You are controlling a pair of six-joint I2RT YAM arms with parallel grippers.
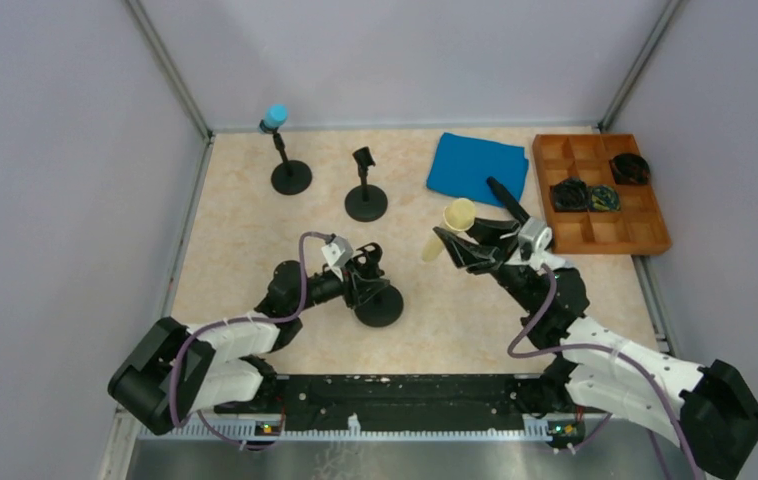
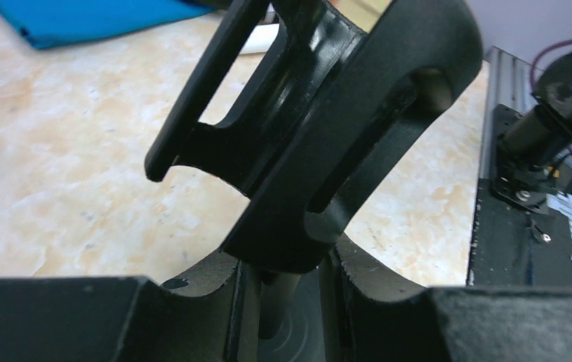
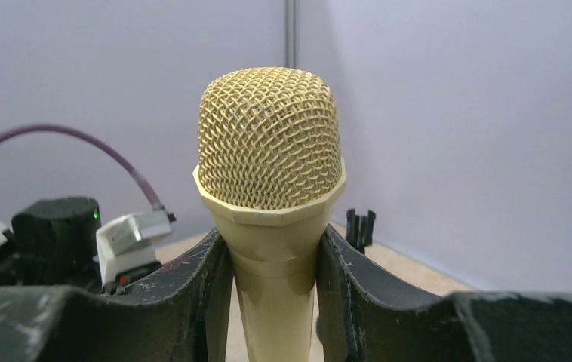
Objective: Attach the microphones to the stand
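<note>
1. At the far left, the light blue microphone [image 1: 275,116] sits in the clip of the back stand [image 1: 290,177]. That one looks done.
2. Just to its right, the middle stand [image 1: 366,203] has an empty clip.
3. The left fingers [image 2: 207,302] are closed tight on the post of the near stand [image 1: 378,305], just under its empty clip [image 2: 321,128]. They appear to be steadying it.
4. The right fingers [image 3: 185,294] are clamped on the neck of the cream microphone [image 3: 268,173], below its mesh head. It is held in the air near that clip, clear of it, so seating it seems to be the step in hand.
5. The black microphone [image 1: 506,196] lies untouched on the table, at the edge of the blue cloth [image 1: 475,165].
6. By my count one is seated and two are left.
</note>
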